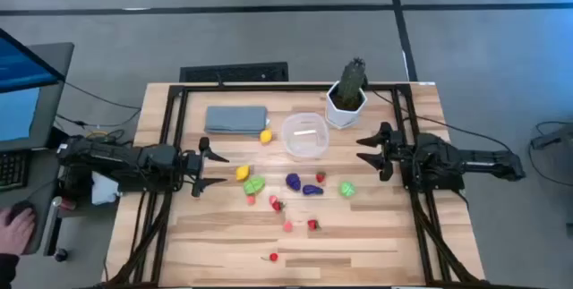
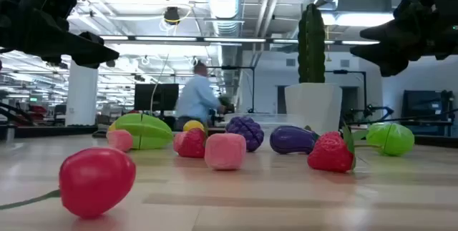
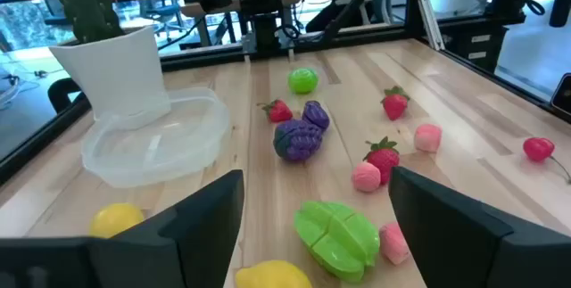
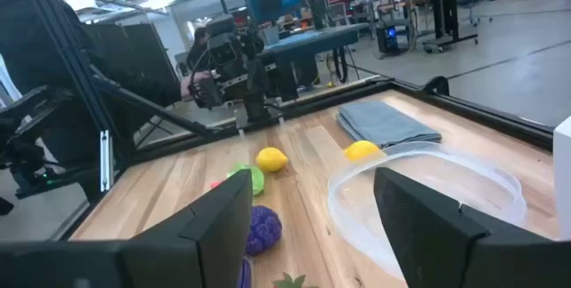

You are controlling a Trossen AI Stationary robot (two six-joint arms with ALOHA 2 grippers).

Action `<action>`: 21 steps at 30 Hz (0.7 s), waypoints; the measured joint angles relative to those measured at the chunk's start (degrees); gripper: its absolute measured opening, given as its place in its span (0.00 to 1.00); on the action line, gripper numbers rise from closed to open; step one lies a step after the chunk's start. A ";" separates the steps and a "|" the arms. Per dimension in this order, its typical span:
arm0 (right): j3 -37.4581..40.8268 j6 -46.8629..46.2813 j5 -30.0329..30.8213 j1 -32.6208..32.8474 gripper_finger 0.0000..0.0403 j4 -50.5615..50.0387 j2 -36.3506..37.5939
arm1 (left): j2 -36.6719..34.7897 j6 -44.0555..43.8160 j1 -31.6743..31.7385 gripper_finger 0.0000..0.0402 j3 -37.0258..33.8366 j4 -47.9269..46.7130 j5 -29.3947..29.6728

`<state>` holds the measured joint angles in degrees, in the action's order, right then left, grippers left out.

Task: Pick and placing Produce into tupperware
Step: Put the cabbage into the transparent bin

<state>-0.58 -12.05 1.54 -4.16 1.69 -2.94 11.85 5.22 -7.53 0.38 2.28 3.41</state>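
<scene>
Small toy produce lies scattered mid-table: a yellow lemon (image 1: 242, 173), a green piece (image 1: 254, 184), purple grapes (image 1: 293, 181), a purple eggplant (image 1: 312, 190), another green piece (image 1: 347, 189), several red and pink bits (image 1: 288, 225), and a yellow piece (image 1: 266, 135) next to the cloth. The clear round tupperware (image 1: 305, 136) stands behind them beside the cactus pot. My left gripper (image 1: 215, 170) hovers open at the table's left, its fingers pointing at the lemon. My right gripper (image 1: 366, 151) hovers open at the right, level with the tupperware. Neither touches anything.
A white pot with a green cactus (image 1: 348, 94) stands at the far right of the tupperware. A folded grey-blue cloth (image 1: 236, 118) lies at the far left. A black frame (image 1: 170, 128) borders the table. A person's hand (image 1: 13, 228) rests on a desk at left.
</scene>
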 joint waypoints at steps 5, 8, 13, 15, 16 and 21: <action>0.00 0.00 0.02 0.00 0.65 0.00 -0.02 | 0.00 -0.12 0.01 0.68 -0.02 0.00 -0.01; 0.00 0.00 0.00 0.00 0.65 0.00 -0.02 | -0.01 -0.15 0.01 0.68 -0.02 0.00 0.00; 0.00 0.02 0.00 0.00 0.65 0.00 0.00 | 0.00 0.12 0.00 0.68 -0.02 0.00 0.00; 0.00 0.02 0.00 0.00 0.65 -0.01 0.00 | 0.00 0.12 0.00 0.68 -0.02 0.00 -0.01; 0.00 0.00 0.00 0.00 0.65 -0.01 0.00 | -0.01 -0.08 0.02 0.68 0.00 0.00 0.00; 0.00 0.02 0.00 0.00 0.65 -0.02 0.00 | 0.01 -0.01 0.00 0.68 -0.01 0.00 -0.01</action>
<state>-0.58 -12.03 1.54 -4.16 1.67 -2.94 11.85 5.21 -7.52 0.38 2.28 3.40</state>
